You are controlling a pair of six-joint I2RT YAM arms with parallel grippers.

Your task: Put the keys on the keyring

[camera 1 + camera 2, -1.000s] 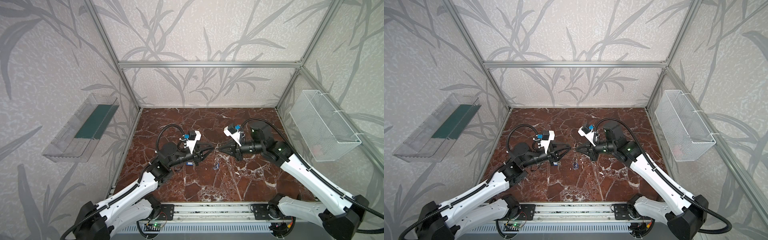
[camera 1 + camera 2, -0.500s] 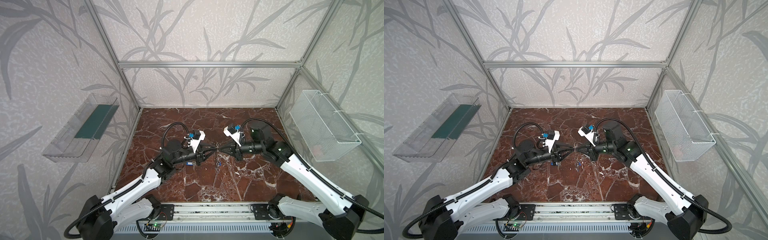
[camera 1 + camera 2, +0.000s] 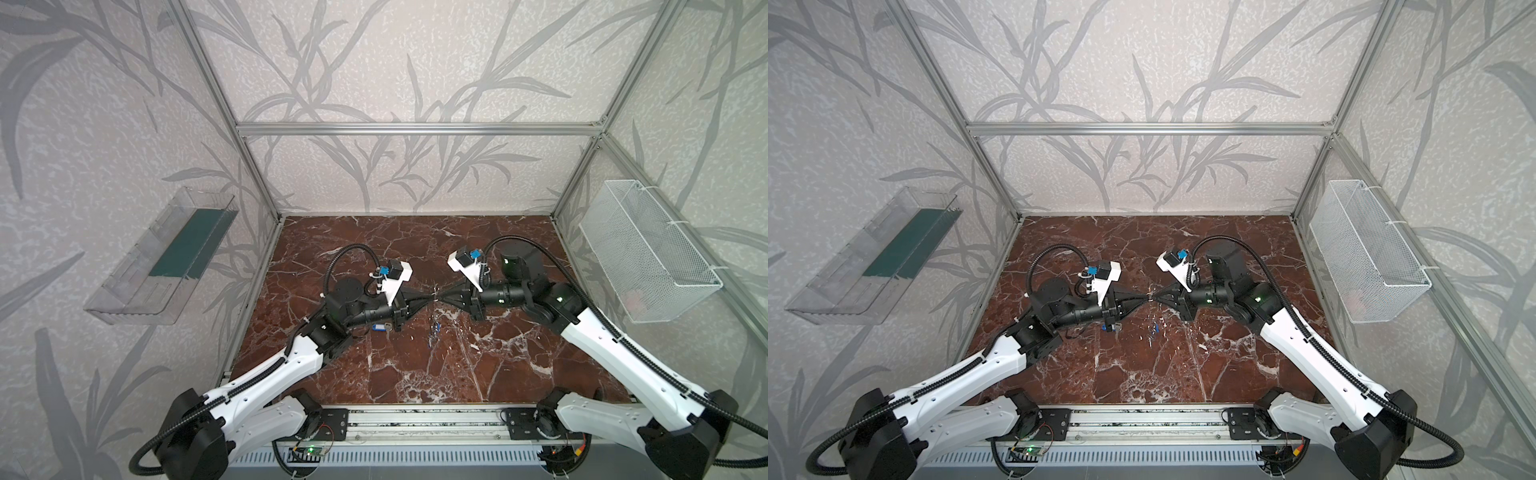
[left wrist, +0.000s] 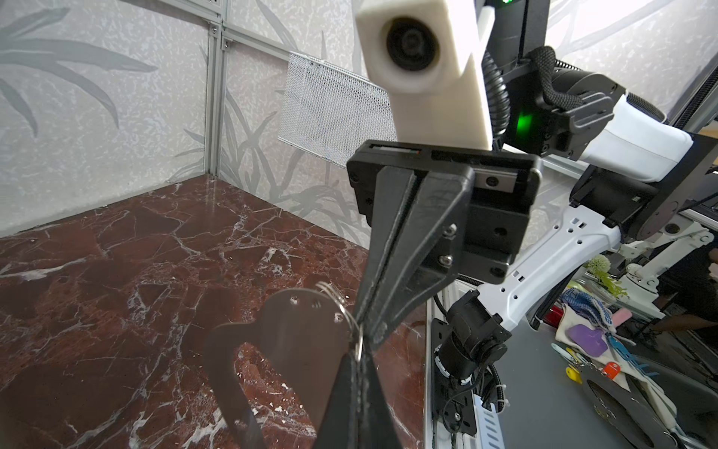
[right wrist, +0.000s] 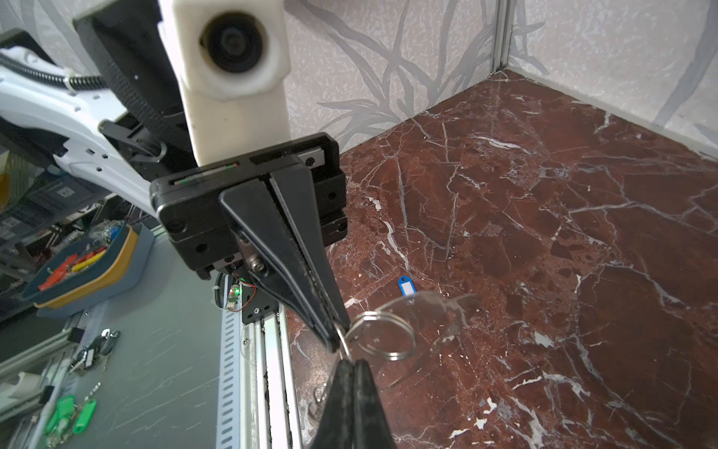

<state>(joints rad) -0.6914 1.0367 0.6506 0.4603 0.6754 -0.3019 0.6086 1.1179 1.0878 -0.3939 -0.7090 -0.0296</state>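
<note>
Over the red-brown, white-veined marble bench (image 3: 415,374) the two arms meet nose to nose. The left claw (image 4: 356,361) is matte black plastic tapering to a narrow wedge. Its fingers are pressed together on the edge of the keyring (image 4: 295,342), a flat, dull grey metal plate with a rounded outline. The plate has a big oval cut-out and small drilled holes along its rim. It hangs in the air just beside that claw's tips, clear of the bench.

Shiny wire split rings (image 4: 328,288) thread through the holes right at the pinch point. The right claw (image 4: 367,334) comes in from the opposite side, its tips touching the same spot. Its fingers look nearly together, and they grip a split ring.

On the bench below the left claw lies one of the keys (image 5: 406,287), with a blue rectangular plastic tag and white label. Below where the tips meet hangs a small glinting cluster (image 3: 434,332) with blue flecks, too small to make out.
</note>
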